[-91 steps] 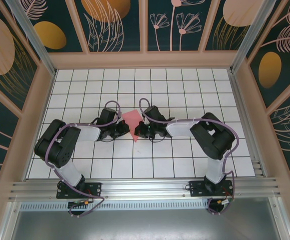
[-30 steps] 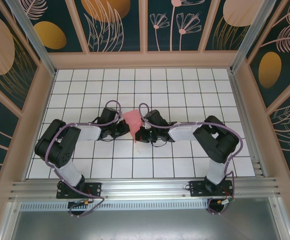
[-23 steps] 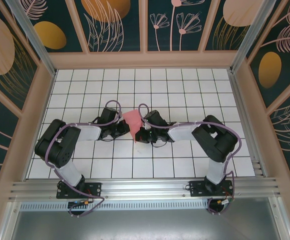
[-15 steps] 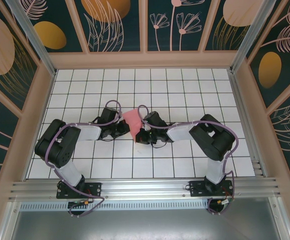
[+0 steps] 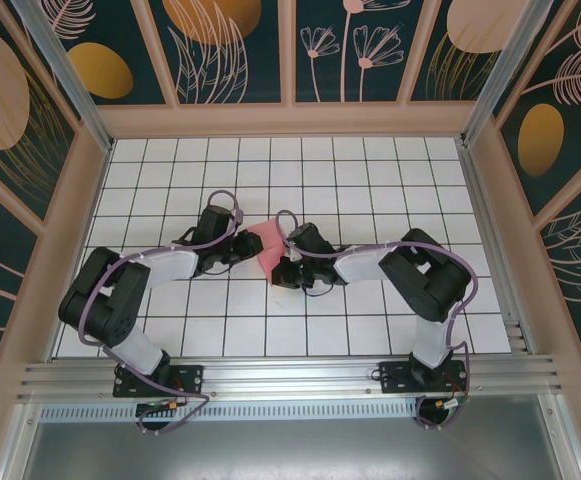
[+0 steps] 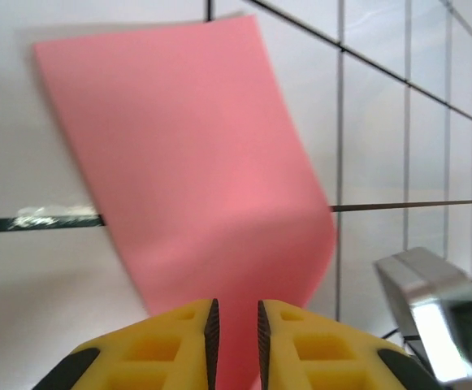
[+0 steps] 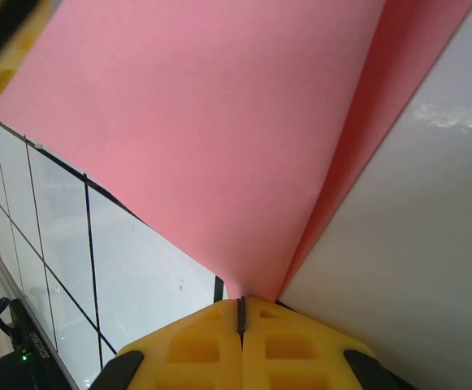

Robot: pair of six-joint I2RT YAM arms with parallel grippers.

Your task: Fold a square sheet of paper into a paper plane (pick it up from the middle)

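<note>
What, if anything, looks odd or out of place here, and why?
Nothing is spilled or torn. The paper bows in a loose curve mid-table, pinched on one side by the right gripper with the left gripper open on the other.

The left arm has swung its elbow toward the lower left of the top view, and the left gripper has risen slightly in the frame. The sheet of paper now looks shorter, its downward tip gone from sight, and the right gripper has edged down.
</note>
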